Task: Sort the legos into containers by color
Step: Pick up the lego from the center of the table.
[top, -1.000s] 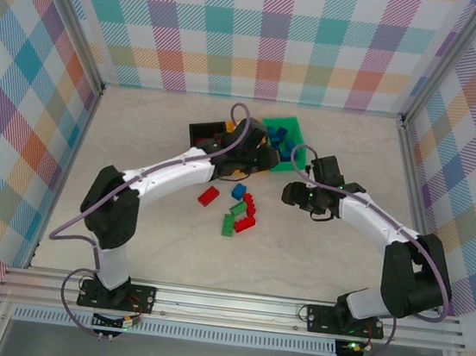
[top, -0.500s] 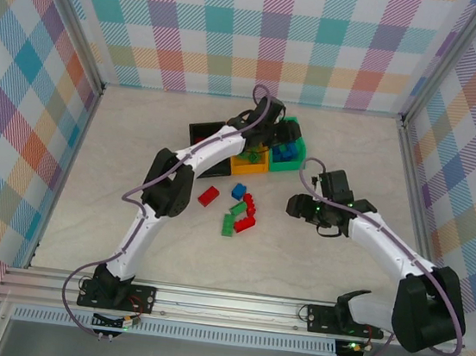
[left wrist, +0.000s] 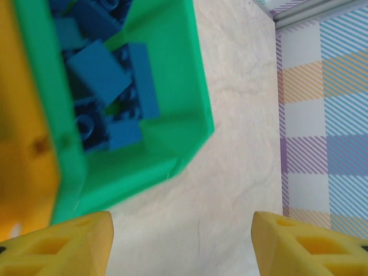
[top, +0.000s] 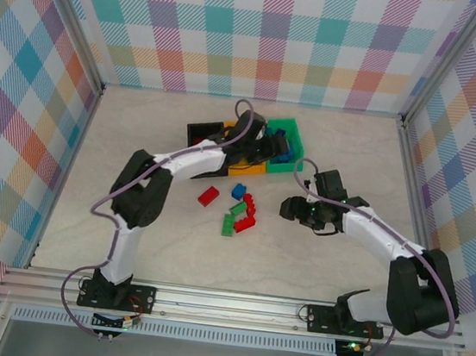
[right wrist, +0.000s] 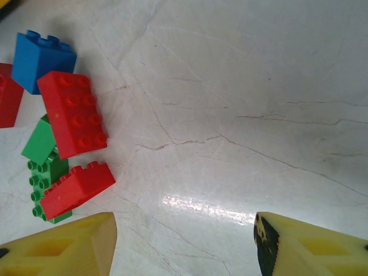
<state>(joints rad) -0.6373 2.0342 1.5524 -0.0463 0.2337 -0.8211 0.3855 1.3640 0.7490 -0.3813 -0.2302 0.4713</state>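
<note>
The containers sit in a row at the table's middle back: a black bin (top: 202, 130), an orange bin (top: 248, 165) and a green bin (top: 290, 125). In the left wrist view the green bin (left wrist: 144, 172) holds several blue legos (left wrist: 103, 72), with the orange bin (left wrist: 23, 144) beside it. My left gripper (top: 278, 152) (left wrist: 181, 241) hovers at the green bin's near corner, open, with bare table between its fingers. Loose legos lie in front of the bins: a blue brick (right wrist: 43, 60), two red bricks (right wrist: 72, 112) (right wrist: 75, 187) and green bricks (right wrist: 43, 144). My right gripper (top: 291, 209) (right wrist: 184, 244) is open just right of them.
Another red brick (top: 208, 195) lies apart to the left of the loose cluster. Checked walls enclose the table on three sides, and a metal rail (top: 231, 303) runs along the near edge. Bare tabletop (top: 354, 149) stretches right of the bins.
My left arm shifted slightly by the green bin, its jaws now open. The right gripper drifted slightly toward the near edge.
</note>
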